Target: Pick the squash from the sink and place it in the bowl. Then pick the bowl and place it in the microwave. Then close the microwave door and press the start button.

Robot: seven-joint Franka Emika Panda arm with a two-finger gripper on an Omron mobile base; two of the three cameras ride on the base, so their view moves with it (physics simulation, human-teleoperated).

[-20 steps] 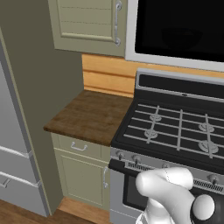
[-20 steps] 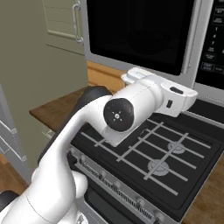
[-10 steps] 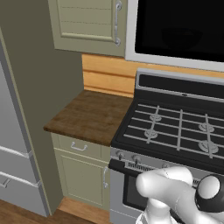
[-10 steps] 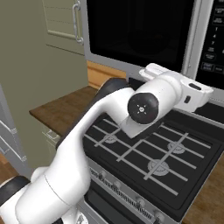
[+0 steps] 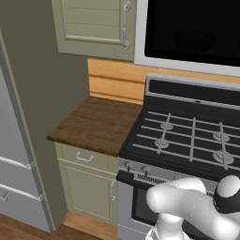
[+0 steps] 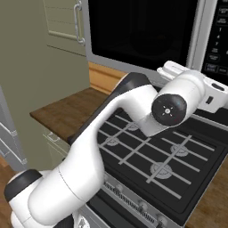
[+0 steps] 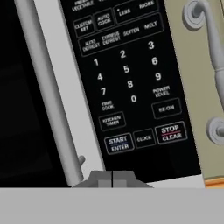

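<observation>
In the hand view the gripper (image 7: 112, 179) sits at 6 o'clock, its two dark fingertips pressed together with nothing between them, as far as the sliver above the grey band lets me judge. Just past them, toward 12 o'clock, is the START/ENTER button (image 7: 118, 142) on the black keypad (image 7: 131, 78) of the microwave (image 6: 147, 40), with CLOCK and STOP/CLEAR beside it toward 3 o'clock. At 9 o'clock runs the grey vertical handle (image 7: 48, 92) of the microwave door (image 7: 17, 87), which lies flush with the panel, its dark window closed. At 2 o'clock a beige cabinet door (image 7: 197, 87) with a metal pull stands beside the microwave.

In the right base view the white arm (image 6: 133, 116) reaches over the gas stove (image 6: 164, 156) toward the keypad at 2 o'clock. Beyond the stove, at 9 o'clock, lies the brown wooden countertop (image 5: 93, 124)
</observation>
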